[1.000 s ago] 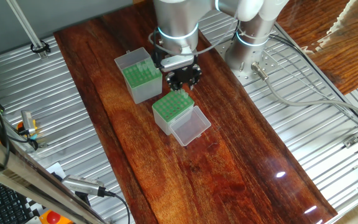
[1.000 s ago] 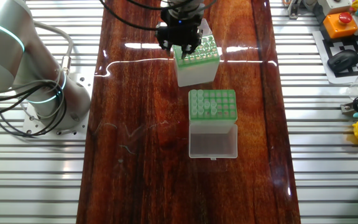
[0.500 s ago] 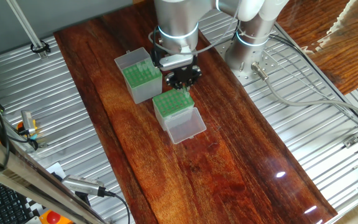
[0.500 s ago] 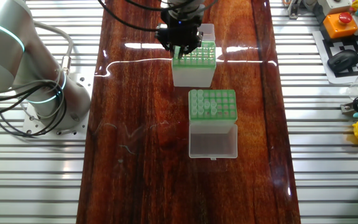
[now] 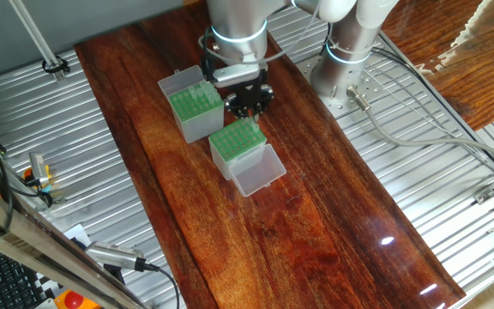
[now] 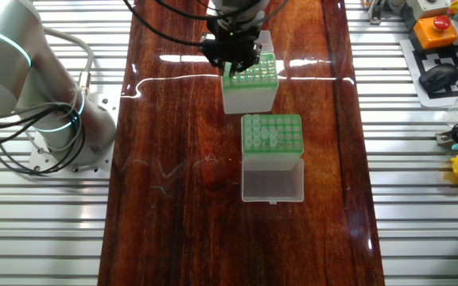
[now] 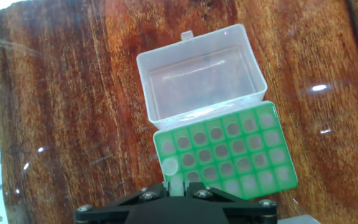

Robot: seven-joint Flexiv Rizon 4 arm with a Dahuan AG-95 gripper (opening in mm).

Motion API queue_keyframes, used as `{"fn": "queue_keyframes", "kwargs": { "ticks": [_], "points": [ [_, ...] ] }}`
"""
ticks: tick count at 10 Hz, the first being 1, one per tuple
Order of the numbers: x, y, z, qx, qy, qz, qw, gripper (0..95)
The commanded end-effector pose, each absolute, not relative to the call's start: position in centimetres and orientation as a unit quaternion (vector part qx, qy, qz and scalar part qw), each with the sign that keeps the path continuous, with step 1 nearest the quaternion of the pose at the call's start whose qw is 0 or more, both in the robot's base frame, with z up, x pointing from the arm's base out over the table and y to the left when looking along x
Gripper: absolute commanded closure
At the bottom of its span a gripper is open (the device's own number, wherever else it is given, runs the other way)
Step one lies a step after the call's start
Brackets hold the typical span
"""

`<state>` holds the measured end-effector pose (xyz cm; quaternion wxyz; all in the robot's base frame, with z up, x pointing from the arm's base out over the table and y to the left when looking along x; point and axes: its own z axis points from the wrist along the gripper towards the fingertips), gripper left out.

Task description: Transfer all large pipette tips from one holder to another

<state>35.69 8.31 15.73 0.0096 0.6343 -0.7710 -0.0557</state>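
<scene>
I see the whitish holder just below my hand camera: a green perforated rack top with rows of round wells, most empty, a few near the fingers showing pale rims of large pipette tips, and a clear tray-like lid hinged open beyond it. In one fixed view it sits mid-table beside the grey-sided holder, the two near but apart. The fingers hang over the whitish holder's near edge; a pale tip seems to stand between them, but I cannot tell how far they are closed. The table is glossy dark wood, with open room on the long stretch past the lid; ribbed metal panels flank both sides.
</scene>
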Motion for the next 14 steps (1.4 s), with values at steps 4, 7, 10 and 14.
{"fn": "queue_keyframes", "kwargs": {
  "ticks": [4,7,10,14],
  "points": [
    [36.1,8.6,17.3,0.620,-0.782,-0.064,0.005,95.0],
    [36.4,8.5,17.8,0.614,-0.787,-0.065,0.004,95.0],
    [36.5,8.0,18.2,0.607,-0.792,-0.072,0.000,95.0],
    [36.5,7.4,18.5,0.601,-0.796,-0.074,0.000,95.0]
  ]
}}
